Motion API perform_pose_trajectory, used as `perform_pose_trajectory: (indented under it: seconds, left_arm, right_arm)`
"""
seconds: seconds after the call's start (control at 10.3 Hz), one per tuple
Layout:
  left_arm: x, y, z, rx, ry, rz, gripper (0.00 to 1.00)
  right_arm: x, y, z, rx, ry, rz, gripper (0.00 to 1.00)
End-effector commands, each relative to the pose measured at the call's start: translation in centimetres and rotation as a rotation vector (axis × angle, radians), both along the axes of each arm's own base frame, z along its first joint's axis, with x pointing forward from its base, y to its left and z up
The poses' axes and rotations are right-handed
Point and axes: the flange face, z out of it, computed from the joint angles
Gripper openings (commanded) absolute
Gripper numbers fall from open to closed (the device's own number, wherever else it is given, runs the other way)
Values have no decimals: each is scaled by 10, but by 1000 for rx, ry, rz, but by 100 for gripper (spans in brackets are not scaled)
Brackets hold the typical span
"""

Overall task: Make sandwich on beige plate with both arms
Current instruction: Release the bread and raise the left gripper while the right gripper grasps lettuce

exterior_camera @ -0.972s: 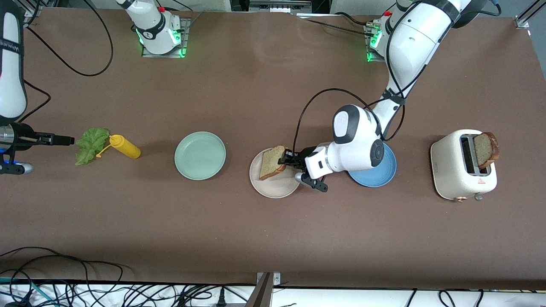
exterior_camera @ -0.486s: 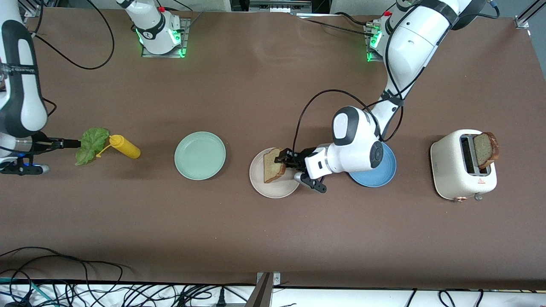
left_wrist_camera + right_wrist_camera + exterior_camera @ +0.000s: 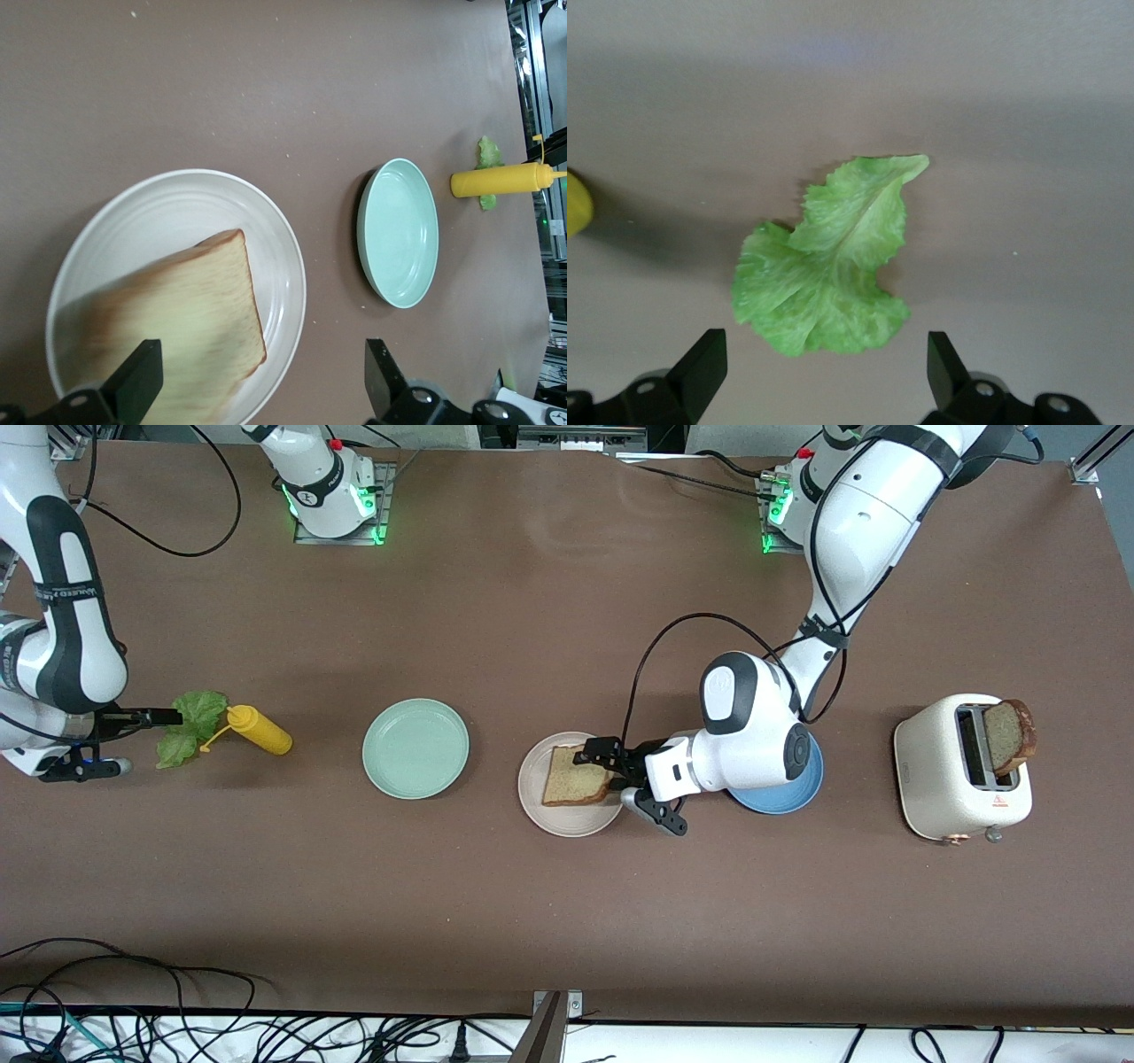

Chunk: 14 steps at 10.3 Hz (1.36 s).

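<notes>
The toaster at the right of the front view carries a small red mark on its front face, too small to read, and light lettering on the dark band around the right arm's forearm at the upper left is likewise unreadable. A bread slice stands in the toaster slot, its lower half hidden.

Just right of centre, the beige plate holds one slice of bread lying flat. The left gripper is at the plate's edge, jaws wide and holding nothing; in the left wrist view the slice is blurred and cut off by the bottom of the frame. The left arm's wrist covers much of the blue plate. The mint-green plate sits left of centre.

At the left edge the right gripper is over the lettuce leaf, jaws wide, empty. The yellow squeeze bottle lies beside the leaf.
</notes>
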Motion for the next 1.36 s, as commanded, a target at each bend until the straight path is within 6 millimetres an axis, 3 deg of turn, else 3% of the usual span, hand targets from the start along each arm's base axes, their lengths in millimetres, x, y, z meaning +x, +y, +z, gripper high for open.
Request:
perform_pose_trajectory:
  seconds: [0.0, 0.19, 0.39, 0.58, 0.68, 0.78, 0.87, 0.97, 1.26]
  left_arm:
    - [5, 15, 21, 40, -51, -61, 100]
    - [10, 33, 38, 45, -45, -53, 100]
    - [17, 67, 54, 104, -24, -103, 100]
    - [17, 98, 84, 201, 0, -137, 100]
    - [13, 105, 107, 285, 5, -133, 100]
    - [8, 109, 128, 387, 5, -128, 100]
    - [1, 114, 145, 479, 8, -131, 100]
    - [-3, 119, 158, 530, 14, -135, 100]
    - [-12, 154, 209, 704, -6, -80, 100]
  right_arm:
    - [-6, -14, -28, 17, 8, 56, 100]
    - [-8, -20, -41, 27, 5, 84, 100]
    - [-13, -22, -60, 42, 29, 94, 100]
    - [-15, -21, -65, 46, 40, 98, 100]
    - [-19, -24, -70, 52, 57, 90, 86]
    - [-20, -24, -71, 60, 65, 99, 42]
    - [-24, -23, -72, 71, 87, 100, 9]
    - [-23, -23, -71, 71, 87, 96, 0]
    - [-19, -22, -67, 68, 78, 93, 0]
